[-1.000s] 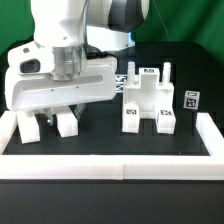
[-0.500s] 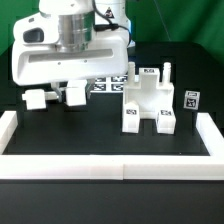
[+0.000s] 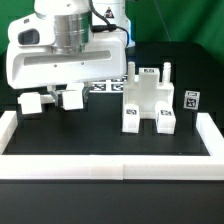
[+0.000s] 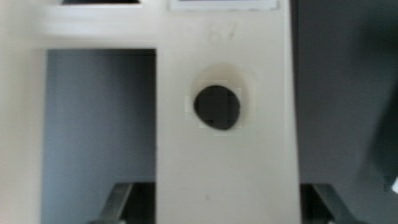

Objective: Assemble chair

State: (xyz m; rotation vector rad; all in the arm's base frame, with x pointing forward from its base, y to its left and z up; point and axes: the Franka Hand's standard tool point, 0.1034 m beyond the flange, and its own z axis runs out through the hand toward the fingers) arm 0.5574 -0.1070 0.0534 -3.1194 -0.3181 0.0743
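Observation:
My gripper (image 3: 68, 48) is shut on a wide white chair frame part (image 3: 60, 70) and holds it above the black table at the exterior view's left. Two long legs of it point toward the exterior camera. In the wrist view the held part's white bar (image 4: 222, 60), with a dark oval hole (image 4: 215, 106), fills the space between my dark fingers (image 4: 128, 205). A blocky white chair piece (image 3: 148, 100) with tags and upright pegs stands on the table at the exterior view's right, apart from the gripper.
A small tagged white part (image 3: 190, 99) stands just right of the blocky chair piece. The marker board (image 3: 108, 85) lies flat behind the held part. A white rail (image 3: 110, 165) edges the table's front and both sides.
The held frame part has risen off the table and shifted back. In the last half second it dipped slightly and tilted. The blocky piece at the right has not moved.

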